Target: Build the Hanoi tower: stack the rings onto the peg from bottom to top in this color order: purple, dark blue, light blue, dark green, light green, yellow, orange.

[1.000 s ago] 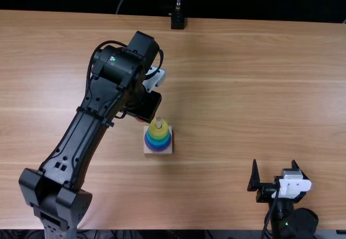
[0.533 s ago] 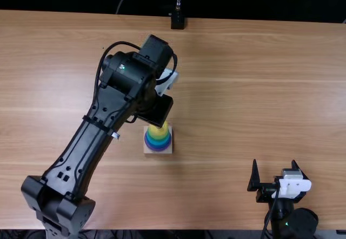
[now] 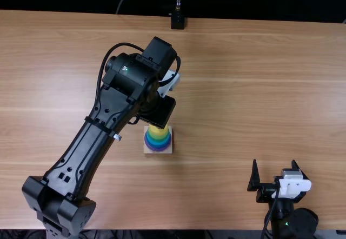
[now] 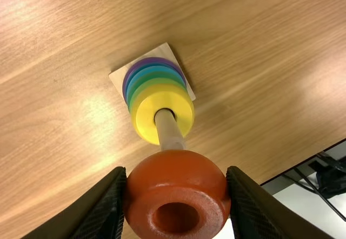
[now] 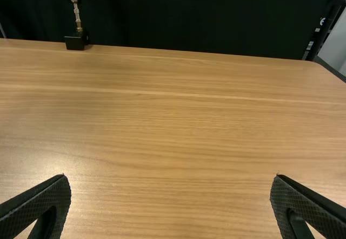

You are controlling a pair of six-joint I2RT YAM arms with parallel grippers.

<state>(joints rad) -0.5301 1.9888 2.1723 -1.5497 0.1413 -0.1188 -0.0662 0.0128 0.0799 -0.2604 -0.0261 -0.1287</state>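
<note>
Black bulk of the left end effector covers part of the ring stack in the top view, with wide desk between it and the right end effector, fingers apart. The left wrist view has the left one clamped on the orange ring, near the tip of the peg above the yellow ring. The right wrist view sets parted fingers before desk running back to a black stand by the far edge.

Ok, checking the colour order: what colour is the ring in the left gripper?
Orange, a reddish shade, showing best in the left wrist view.
</note>
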